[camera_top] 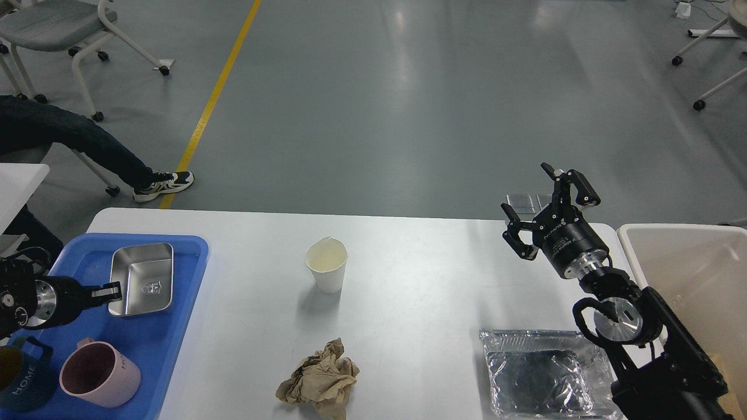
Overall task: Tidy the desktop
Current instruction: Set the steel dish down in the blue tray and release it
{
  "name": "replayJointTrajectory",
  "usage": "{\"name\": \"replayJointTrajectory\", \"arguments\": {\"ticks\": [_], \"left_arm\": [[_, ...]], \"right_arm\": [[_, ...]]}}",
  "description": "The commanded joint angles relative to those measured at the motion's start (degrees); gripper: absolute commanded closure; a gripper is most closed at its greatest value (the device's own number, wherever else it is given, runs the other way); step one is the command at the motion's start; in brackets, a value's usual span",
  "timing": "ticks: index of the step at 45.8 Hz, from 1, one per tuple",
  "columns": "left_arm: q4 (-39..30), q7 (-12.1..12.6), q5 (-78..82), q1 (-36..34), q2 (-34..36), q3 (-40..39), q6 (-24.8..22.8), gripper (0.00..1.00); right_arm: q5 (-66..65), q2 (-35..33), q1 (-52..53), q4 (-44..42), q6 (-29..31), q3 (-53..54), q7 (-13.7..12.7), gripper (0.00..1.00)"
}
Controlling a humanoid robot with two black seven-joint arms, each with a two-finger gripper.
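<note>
Head view: the desktop (408,274) spans the lower frame. Near its right edge the right gripper (545,210) hangs with jaws spread wide, holding nothing. At the left edge the left gripper (108,290) reaches over the blue tray (187,303) beside a steel dish (143,279); its jaws' state I cannot tell.

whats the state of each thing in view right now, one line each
paper cup: upright, open top, on the desktop
crumpled brown paper: balled up, lying loose
foil container: open, lying flat
metal box: lidless, in the blue tray
pink mug: upright in the tray
beige bin: open
right gripper: open, holding nothing
left gripper: at the box rim, state unclear
</note>
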Motion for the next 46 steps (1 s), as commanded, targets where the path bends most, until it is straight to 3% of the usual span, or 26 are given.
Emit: {"name": "replayJointTrajectory", "arguments": {"ticks": [1, 46], "left_arm": [[0.04, -0.01, 0.01, 0.00, 0.00, 0.00, 0.00, 0.03], [-0.04, -0.01, 0.01, 0.00, 0.18, 0.00, 0.00, 0.04]], "right_arm": [[0.00, 0.00, 0.00, 0.00, -0.01, 0.00, 0.00, 0.00], [0.00, 0.00, 0.18, 0.09, -0.01, 0.00, 0.00, 0.00]]}}
